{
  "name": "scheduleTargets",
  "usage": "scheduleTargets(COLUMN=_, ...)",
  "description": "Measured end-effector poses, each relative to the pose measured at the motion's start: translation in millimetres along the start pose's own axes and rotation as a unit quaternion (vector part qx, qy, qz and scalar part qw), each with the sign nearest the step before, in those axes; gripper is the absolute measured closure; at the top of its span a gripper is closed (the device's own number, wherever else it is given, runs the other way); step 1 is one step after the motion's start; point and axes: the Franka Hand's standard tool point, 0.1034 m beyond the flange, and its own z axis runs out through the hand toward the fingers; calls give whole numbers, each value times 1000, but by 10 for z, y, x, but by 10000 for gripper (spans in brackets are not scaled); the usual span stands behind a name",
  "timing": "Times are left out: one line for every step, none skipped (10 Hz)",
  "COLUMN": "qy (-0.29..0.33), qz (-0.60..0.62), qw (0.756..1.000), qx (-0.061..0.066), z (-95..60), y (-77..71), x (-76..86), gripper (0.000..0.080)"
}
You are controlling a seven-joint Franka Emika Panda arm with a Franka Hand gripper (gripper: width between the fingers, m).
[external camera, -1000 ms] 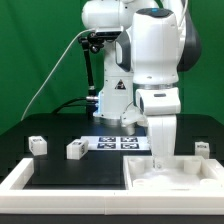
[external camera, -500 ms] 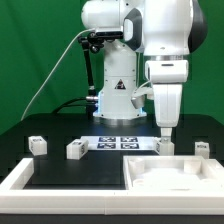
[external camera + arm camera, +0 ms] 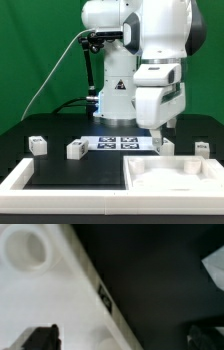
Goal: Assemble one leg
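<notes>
— Four legs (image 3: 75,149) on the black surface (image 3: 60,165), exterior view. Where's the arm (image 3: 160,40)?
— Its fingers (image 3: 159,133) hang over one leg (image 3: 166,147), at three o'clock from the marker board (image 3: 120,141). Contact? Can't tell. The white tray (image 3: 160,192) lies at five o'clock from that board.
— Wrist view?
— Both fingers (image 3: 40,336) stand wide apart, above the white tray (image 3: 40,291) edge and the black surface (image 3: 150,280).
</notes>
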Motion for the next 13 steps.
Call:
scheduleTargets(qy=-1, qz=96, qw=995, qx=6, z=26, y=-114, x=52, gripper=151)
scheduleTargets(qy=-1, qz=146, qw=989, qx=7, z=30, y=-181, x=129, gripper=151)
scheduleTargets(qy=1, qz=232, qw=973, qx=13, z=43, y=-259, x=209, gripper=151)
scheduleTargets(qy=1, qz=305, qw=952, qx=19, z=65, y=-329, x=289, gripper=151)
scheduleTargets(qy=1, qz=357, qw=934, qx=23, z=83, y=-380, x=355, gripper=151)
scheduleTargets(qy=0, qz=386, qw=922, qx=26, z=96, y=-407, x=371, gripper=151)
scheduleTargets(qy=0, qz=412, qw=911, qx=28, z=95, y=-408, x=372, gripper=151)
scheduleTargets(qy=-1, qz=461, qw=887, qx=31, z=97, y=-419, x=382, gripper=151)
scheduleTargets(qy=-2, qz=499, qw=866, qx=34, z=101, y=-445, x=395, gripper=151)
scheduleTargets(qy=-1, qz=557, qw=830, qx=37, z=120, y=-529, x=426, gripper=151)
scheduleTargets(qy=-5, qz=604, qw=796, qx=40, z=140, y=-657, x=496, gripper=151)
scheduleTargets(qy=-6, qz=624, qw=780, qx=43, z=142, y=-711, x=544, gripper=151)
scheduleTargets(qy=-6, qz=626, qw=779, qx=44, z=142, y=-703, x=538, gripper=151)
